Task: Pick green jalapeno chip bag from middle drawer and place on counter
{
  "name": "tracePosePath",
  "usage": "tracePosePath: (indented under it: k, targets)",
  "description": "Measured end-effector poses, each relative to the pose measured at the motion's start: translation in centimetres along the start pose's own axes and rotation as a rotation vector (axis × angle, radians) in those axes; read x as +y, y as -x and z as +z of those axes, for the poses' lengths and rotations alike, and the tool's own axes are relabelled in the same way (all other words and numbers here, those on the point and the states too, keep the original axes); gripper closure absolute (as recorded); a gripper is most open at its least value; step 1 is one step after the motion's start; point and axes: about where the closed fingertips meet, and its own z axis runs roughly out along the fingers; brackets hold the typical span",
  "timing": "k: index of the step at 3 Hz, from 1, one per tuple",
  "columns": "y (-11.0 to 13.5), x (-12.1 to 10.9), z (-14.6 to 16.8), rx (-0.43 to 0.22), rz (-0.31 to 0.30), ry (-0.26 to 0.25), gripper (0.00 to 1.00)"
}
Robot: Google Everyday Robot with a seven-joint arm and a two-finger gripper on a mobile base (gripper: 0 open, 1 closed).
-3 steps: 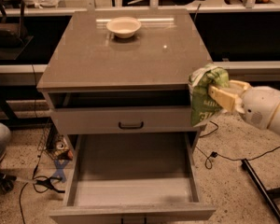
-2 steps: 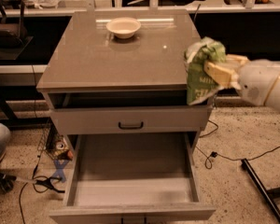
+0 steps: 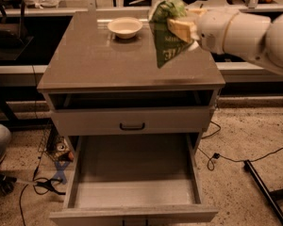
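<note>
My gripper (image 3: 175,26) is shut on the green jalapeno chip bag (image 3: 166,41) and holds it in the air above the right part of the counter (image 3: 99,65), the bag hanging down from the fingers. The white arm reaches in from the right. The middle drawer (image 3: 132,185) is pulled wide open below, its bare grey floor holding nothing.
A white bowl (image 3: 125,27) stands on the counter near its back edge, left of the bag. A closed drawer front with a black handle (image 3: 132,126) is above the open drawer. Cables lie on the floor at right (image 3: 217,157) and left.
My gripper has lifted the bag from beside the cabinet's right side, up and leftward, to above the counter.
</note>
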Motion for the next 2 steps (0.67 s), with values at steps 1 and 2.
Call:
tracePosePath:
  k: [1, 2]
  targets:
    - [0.5, 0.7, 5.3, 0.05, -0.008, 0.019, 1.0]
    - [-0.1, 1.3, 10.0, 0.105, 0.001, 0.034, 1.0]
